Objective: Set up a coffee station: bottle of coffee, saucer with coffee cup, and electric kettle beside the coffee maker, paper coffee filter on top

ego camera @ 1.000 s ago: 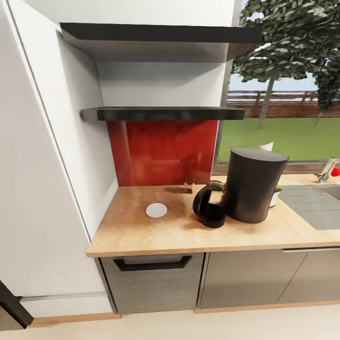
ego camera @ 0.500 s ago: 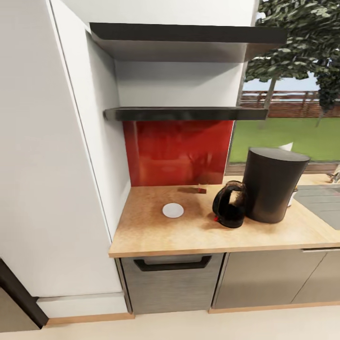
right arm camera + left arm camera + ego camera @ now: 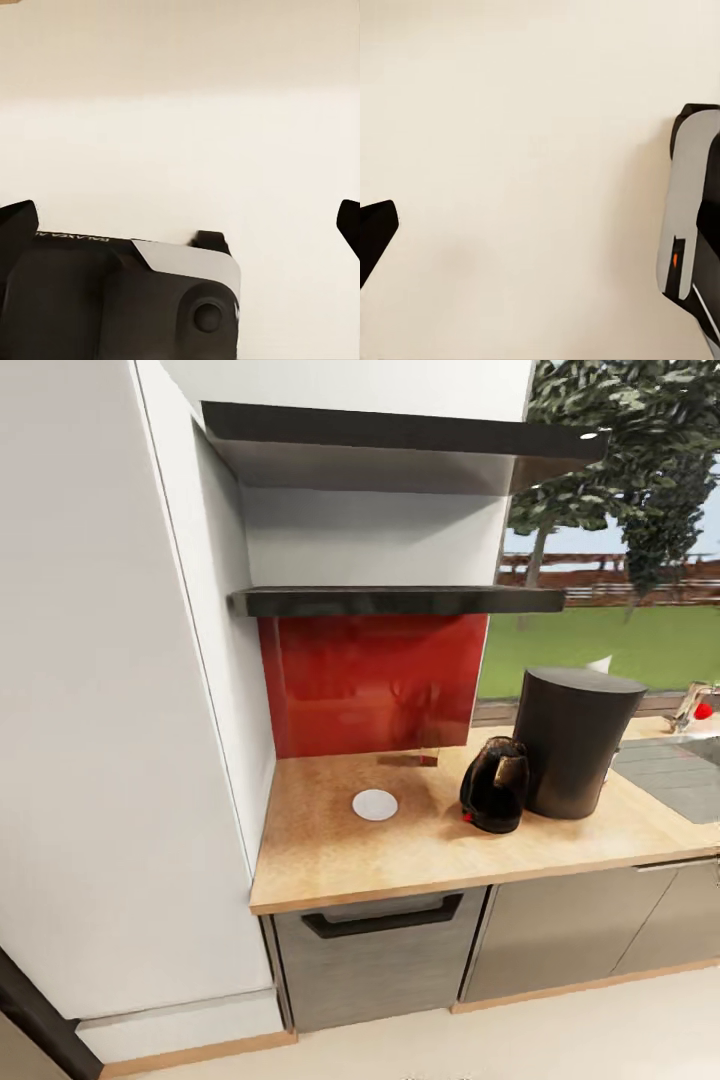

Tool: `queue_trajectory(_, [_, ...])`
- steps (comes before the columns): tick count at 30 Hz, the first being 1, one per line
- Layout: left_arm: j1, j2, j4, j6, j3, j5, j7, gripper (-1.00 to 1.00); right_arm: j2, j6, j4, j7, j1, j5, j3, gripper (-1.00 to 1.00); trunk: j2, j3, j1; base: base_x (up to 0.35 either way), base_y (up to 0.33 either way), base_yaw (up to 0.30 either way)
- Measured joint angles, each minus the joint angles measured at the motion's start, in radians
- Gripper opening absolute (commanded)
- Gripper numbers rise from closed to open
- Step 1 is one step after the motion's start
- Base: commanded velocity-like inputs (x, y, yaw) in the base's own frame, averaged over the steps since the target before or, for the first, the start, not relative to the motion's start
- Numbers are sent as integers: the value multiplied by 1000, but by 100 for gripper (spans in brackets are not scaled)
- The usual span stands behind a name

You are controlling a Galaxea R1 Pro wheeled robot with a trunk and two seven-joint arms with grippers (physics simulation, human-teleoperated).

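The coffee maker [image 3: 575, 742], a tall dark cylinder, stands on the wooden countertop [image 3: 330, 855] towards its right. The black electric kettle [image 3: 495, 786] sits right against its left side. A small flat white disc [image 3: 375, 804] lies on the counter left of the kettle; I cannot tell whether it is the saucer or a filter. A small brownish object [image 3: 415, 758] lies by the red backsplash, too blurred to name. Both dark shelves [image 3: 400, 600] look bare from here. My left gripper [image 3: 540, 240] and right gripper [image 3: 184, 221] hang open over the pale floor, holding nothing.
A tall white cabinet wall [image 3: 120, 710] bounds the counter's left end. A grey drawer [image 3: 380, 950] sits under the counter. A sink [image 3: 680, 765] with a tap lies at the right, below a window. A white item [image 3: 600, 663] peeks from behind the coffee maker.
The whole head view has shifted, so the camera moved: the counter now sits further right in the picture and slightly tilted. The things on the counter have kept their places.
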Motion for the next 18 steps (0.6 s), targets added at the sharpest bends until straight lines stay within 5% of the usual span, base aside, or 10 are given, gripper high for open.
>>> queue_trajectory(12, [-6, -5, -18, -11, 3, 1, -22, 100, 2, 1, 0, 0, 0, 0, 0, 100, 0, 0, 0, 0, 307, -177])
queue_trajectory(18, [-11, -40, -62, -13, -8, -43, -123, 100, 2, 1, 1, 0, 0, 1, 0, 100, 0, 0, 0, 0, 187, -8])
